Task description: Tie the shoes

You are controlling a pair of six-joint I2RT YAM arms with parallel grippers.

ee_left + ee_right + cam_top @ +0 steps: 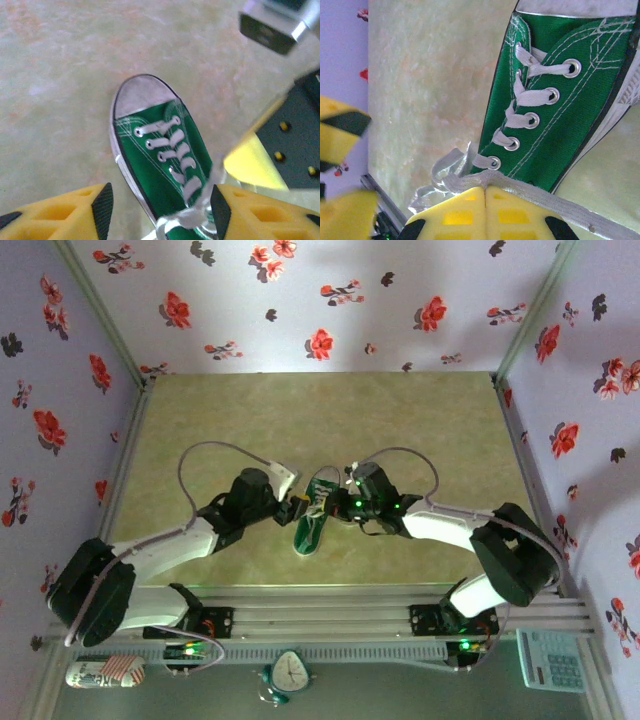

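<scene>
left jaws: spread wide. I see the yellow pads (60, 215) at 7 and 5 o'clock of the left wrist view, with nothing pinched.
between left pads: ankle end of the sneaker (160, 170) plus a loose lace loop (182, 218) at 6 o'clock. The loop is just beside the 5 o'clock pad; I can't tell if it touches.
right jaws: pressed together. The right pads (460, 215) meet in a seam at 6 o'clock of the right wrist view.
right tips: a lace strand (580, 216) runs crosswise over the tips and touches them. I can't tell if it's nipped in the seam.
laces (535, 97): white, threaded through the metal eyelets. Slack loops bunch at 8 o'clock of the right tips.
sneaker detail: green canvas, resting sole-down on the surface (420, 420). The white toe cap (142, 92) sits at 12 o'clock from the left pads. In the right wrist view the toe end runs off at 1 o'clock.
sneaker position: mid-surface in the top view, left jaws open at its 9 o'clock, right jaws tight at its 3 o'clock.
cross-view: the opposite jaws show up blurred, at 4 o'clock in the left wrist view and at 8 o'clock in the right wrist view.
arms: left arm (160, 550) comes in from 7 o'clock, right arm (450, 525) from 5 o'clock.
near edge: alarm clock (290, 672) at 6 o'clock, calculator (548, 660) at 5, can (105, 672) at 7.
</scene>
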